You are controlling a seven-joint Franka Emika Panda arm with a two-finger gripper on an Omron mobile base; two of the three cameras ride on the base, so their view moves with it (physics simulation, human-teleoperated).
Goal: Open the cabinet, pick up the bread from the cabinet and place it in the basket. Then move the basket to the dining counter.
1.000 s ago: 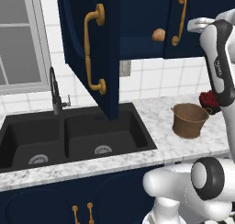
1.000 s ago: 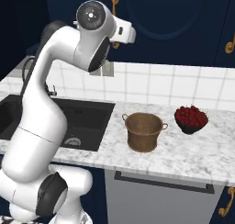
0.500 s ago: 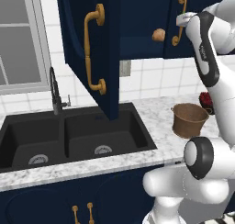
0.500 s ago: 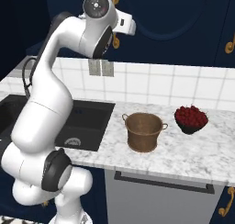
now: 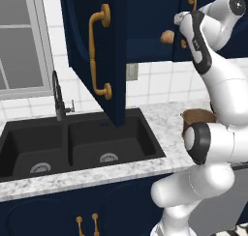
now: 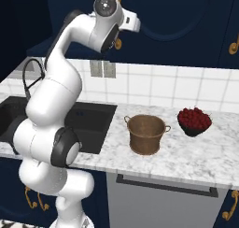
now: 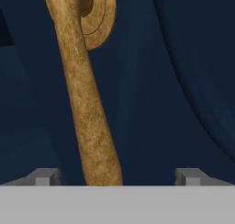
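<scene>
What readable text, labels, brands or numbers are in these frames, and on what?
None: no words, numbers, brands or signs can be read in any view.
The cabinet doors are plain navy with a brass handle.
The basket, the bowl of red fruit and the sink carry no marking.
The wall plate on the tiles is blank.

My arm (image 6: pixel 65 82) is built of glossy white rounded shells, each fat link meeting the next at a dark grey ring joint; nearest my gripper sits a short white boxy wrist block, and beyond it a round dark cap with a pale grey centre. Farther back from the gripper a large black disc marks the joint above my bulbous white base (image 5: pixel 193 191); my fingertips (image 7: pixel 43 177) are small, grey and square-edged.
</scene>
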